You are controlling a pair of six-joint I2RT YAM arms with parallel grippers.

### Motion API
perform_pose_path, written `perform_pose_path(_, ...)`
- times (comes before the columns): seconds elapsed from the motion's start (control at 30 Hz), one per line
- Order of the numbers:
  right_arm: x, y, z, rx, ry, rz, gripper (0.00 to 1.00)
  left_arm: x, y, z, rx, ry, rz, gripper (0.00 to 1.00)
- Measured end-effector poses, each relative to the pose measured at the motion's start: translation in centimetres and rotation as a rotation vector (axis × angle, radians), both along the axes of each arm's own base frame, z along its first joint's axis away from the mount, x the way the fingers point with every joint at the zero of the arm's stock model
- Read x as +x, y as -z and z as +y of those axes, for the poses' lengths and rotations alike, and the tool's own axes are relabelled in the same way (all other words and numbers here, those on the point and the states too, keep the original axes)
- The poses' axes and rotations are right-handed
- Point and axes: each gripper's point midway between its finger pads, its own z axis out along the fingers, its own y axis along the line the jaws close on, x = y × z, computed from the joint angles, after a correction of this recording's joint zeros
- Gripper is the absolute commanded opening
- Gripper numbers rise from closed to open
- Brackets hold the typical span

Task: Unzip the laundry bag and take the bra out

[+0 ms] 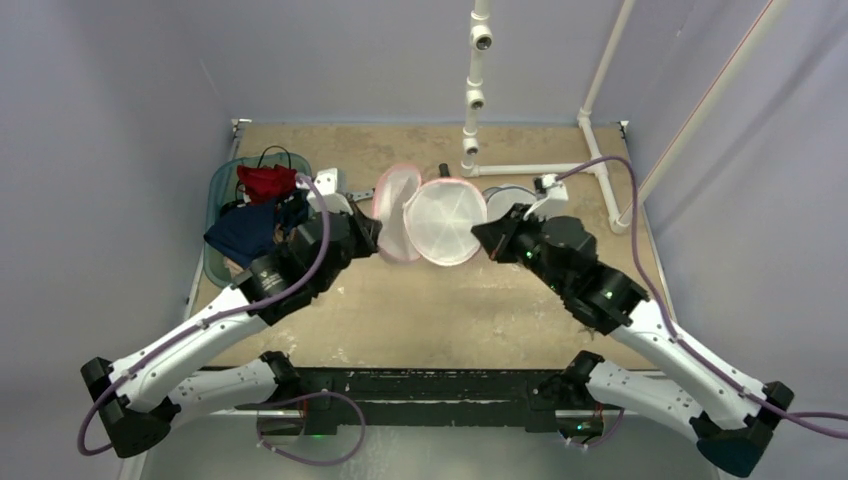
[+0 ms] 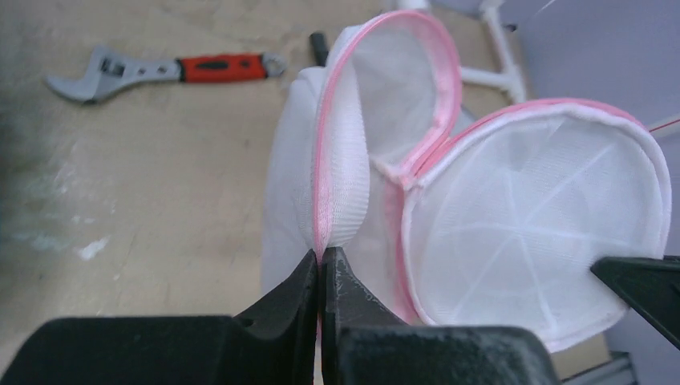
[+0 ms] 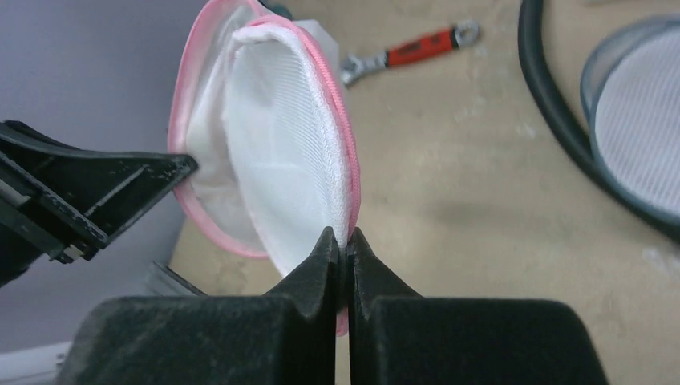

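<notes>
**Grippers clamped on both bag rims: thin pinch may slip**

Top view: left gripper [image 1: 372, 232] is closed tight on the 9 o'clock rim of the white mesh, pink-trimmed round laundry bag [image 1: 430, 218]. Right gripper [image 1: 482, 236] is clamped on its 3 o'clock rim. The bag is held up above the table, its halves gaping.

Left wrist: the tips bite only the rim's edge, so pulling apart could strip it free.

Right wrist: same thin pinch, same slip risk. The bra is not visible in the bag, which looks empty.
</notes>
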Motion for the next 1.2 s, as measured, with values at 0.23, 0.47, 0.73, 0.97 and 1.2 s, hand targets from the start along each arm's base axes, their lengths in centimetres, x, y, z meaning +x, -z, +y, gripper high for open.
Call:
perform_pose_path(0.23, -0.2, -1.1, -1.2, -0.02, 0.017, -0.054, 0.0, -0.3, -1.7, -1.4, -0.05, 0.071, -0.023, 0.0)
perform_pose_path(0.47, -2.5, 4.6, -4.0, -0.18, 0.023, 0.078, 0.0, -2.2, 8.9, 0.8, 0.203, 0.068, 0.214, 0.14)
perform_pose_path(0.73, -2.8, 3.5, -4.4, -0.168, 0.018, 0.049, 0.0, -2.5, 11.9, 1.5, 0.249, 0.052, 0.248, 0.11)
perform_pose_path(0.97, -3.0, 4.5, -4.1, -0.182, 0.0, 0.074, 0.0, -2.6, 12.9, 1.3, 0.26, 0.06, 0.264, 0.53)
perform_pose_path(1.2, -3.1, 5.3, -4.2, -0.187, 0.003, 0.088, 0.0, -1.8, 14.0, 0.5, 0.235, 0.085, 0.232, 0.63)
